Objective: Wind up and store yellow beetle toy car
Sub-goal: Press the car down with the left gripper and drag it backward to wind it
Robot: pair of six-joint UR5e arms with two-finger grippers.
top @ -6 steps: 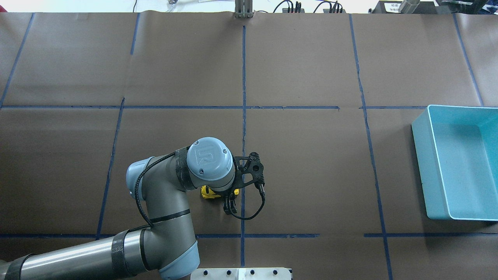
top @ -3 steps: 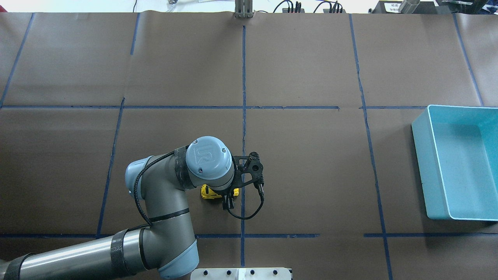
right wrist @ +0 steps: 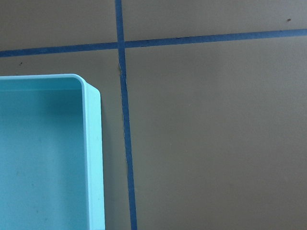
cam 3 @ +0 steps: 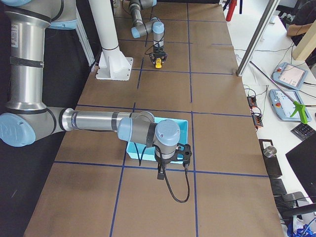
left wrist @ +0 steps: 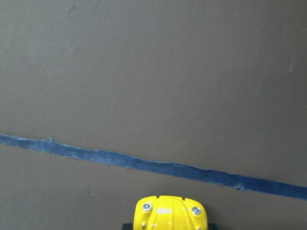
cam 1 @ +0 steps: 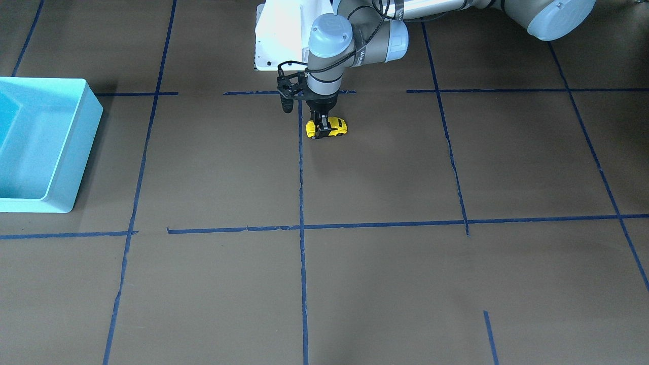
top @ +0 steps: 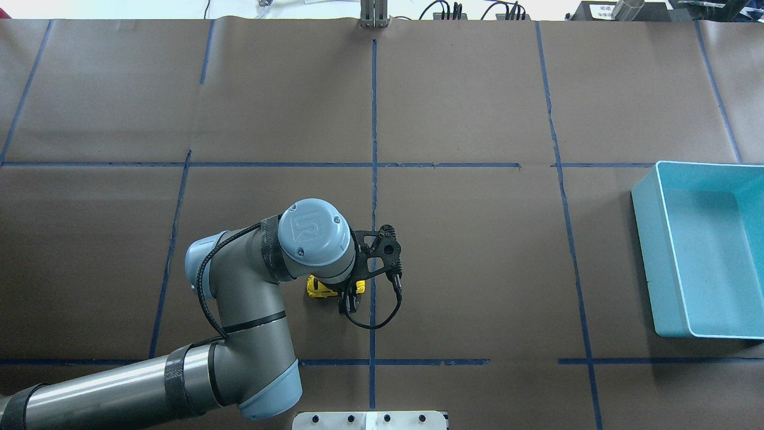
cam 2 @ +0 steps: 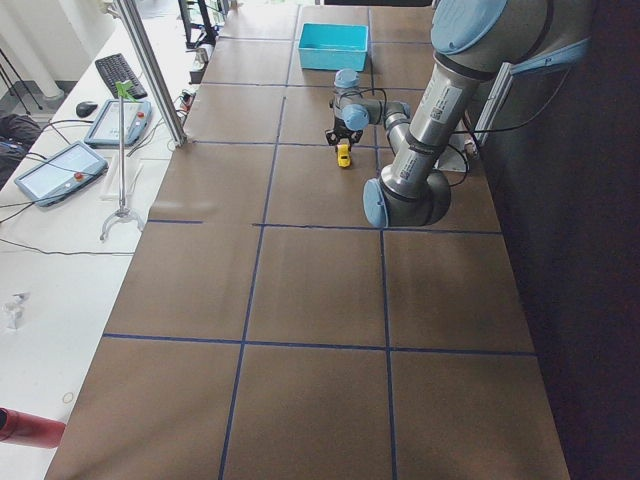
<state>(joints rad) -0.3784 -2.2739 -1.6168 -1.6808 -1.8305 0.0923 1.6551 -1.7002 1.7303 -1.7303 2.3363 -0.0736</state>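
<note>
The yellow beetle toy car [cam 1: 334,126] stands on its wheels on the brown table, just on my left side of the centre tape line. It also shows in the overhead view [top: 318,288], the left wrist view [left wrist: 170,213] and both side views [cam 2: 343,155] [cam 3: 158,62]. My left gripper [cam 1: 320,130] points straight down and is shut on the car's end, low at the table. The wrist hides most of the grip from above [top: 350,297]. My right gripper [cam 3: 168,160] shows only in the exterior right view, over the bin's corner; I cannot tell its state.
The turquoise bin [top: 656,251] stands at the table's right edge, apart from the car; it also shows in the front view [cam 1: 76,152] and the right wrist view [right wrist: 93,158]. Blue tape lines [top: 374,149] cross the brown table cover. A white base plate [cam 1: 279,45] lies at the robot's side.
My left wrist has shifted a little to the left and away from the robot's base. The yellow car has moved the same way with the gripper.
</note>
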